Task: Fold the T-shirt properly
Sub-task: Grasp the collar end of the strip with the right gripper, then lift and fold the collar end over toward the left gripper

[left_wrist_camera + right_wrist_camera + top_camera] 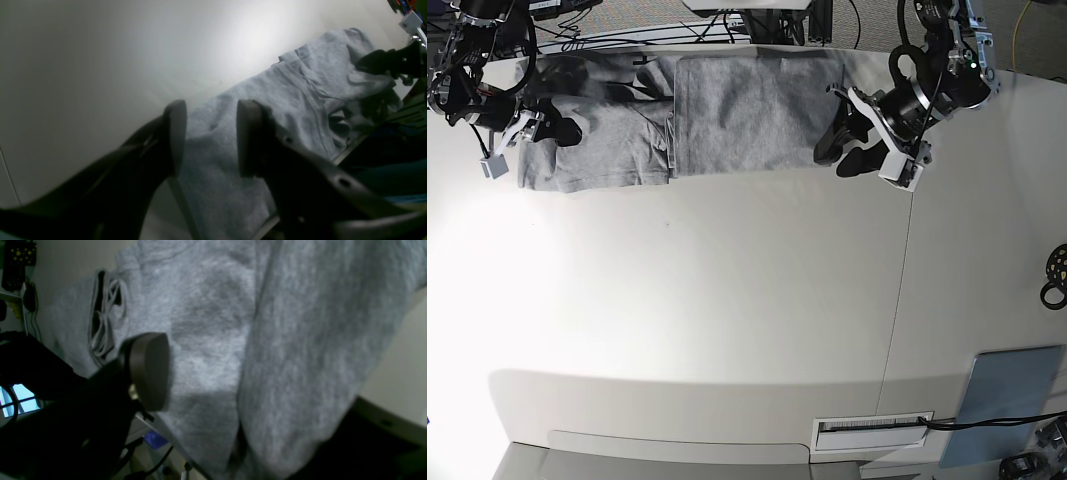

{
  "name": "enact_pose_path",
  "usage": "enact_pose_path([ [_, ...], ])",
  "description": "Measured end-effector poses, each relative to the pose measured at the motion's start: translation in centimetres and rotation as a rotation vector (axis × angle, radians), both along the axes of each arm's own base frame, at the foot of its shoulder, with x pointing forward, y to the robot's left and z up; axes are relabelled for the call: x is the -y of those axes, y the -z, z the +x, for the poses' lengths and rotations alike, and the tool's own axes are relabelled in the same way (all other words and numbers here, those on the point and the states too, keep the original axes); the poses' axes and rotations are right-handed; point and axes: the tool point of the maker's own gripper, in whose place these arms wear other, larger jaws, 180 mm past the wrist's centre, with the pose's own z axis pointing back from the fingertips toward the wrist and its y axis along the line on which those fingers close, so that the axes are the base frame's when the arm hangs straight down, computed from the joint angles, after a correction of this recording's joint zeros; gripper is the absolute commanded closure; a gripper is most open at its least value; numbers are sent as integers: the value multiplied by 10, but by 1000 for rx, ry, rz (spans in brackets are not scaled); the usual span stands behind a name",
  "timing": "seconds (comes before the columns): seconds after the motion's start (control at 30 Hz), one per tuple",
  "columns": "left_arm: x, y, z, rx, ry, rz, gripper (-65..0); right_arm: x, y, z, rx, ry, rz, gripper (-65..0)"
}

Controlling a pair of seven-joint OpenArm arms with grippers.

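The heather-grey T-shirt (pixel 727 115) lies spread along the far edge of the white table (pixel 727 300), plain side up, with one part folded over near its left third. My left gripper (pixel 845 148) hovers at the shirt's right end. In the left wrist view its fingers (pixel 175 133) stand apart, and only the T-shirt (pixel 300 86) on the table shows in the gap. My right gripper (pixel 555 130) sits over the shirt's left end, also seen as the right gripper (pixel 377 61). Up close, the right gripper (pixel 257 400) is open wide with T-shirt (pixel 206 306) cloth bulging between its jaws.
A grey-blue flat pad (pixel 1002 405) lies at the near right corner. A black ring-shaped object (pixel 1055 278) sits at the right edge. A white labelled slot (pixel 872 430) is near the front edge. Cables (pixel 627 35) run behind the table's far edge.
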Motion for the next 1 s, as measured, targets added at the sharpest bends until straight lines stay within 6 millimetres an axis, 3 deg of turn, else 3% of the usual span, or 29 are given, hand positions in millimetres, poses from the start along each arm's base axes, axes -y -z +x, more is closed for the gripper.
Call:
enact_pose_path([
  [0.3,0,0,0,0,0,0,-255,0,8,-10,-45,-20,-18,0],
  [0.43,0,0,0,0,0,3,-255,8,5,-10,-35,-12,-33,0],
  [0.63,-1,2,0,-5,0,15,-255,70,-29,1,5,36,-190,0],
  [0.7,-4,6,-1,-9,-2,41,-255,81,-44,9,50,52,-227,0],
  [0.87,-4,9,-6,-27,-5,42,-255,76,-61,13,87,30,-303,0],
  [1.0,-6,20,-20,-77,-15,49,-255,33,-79,27,186,38,-275,0],
])
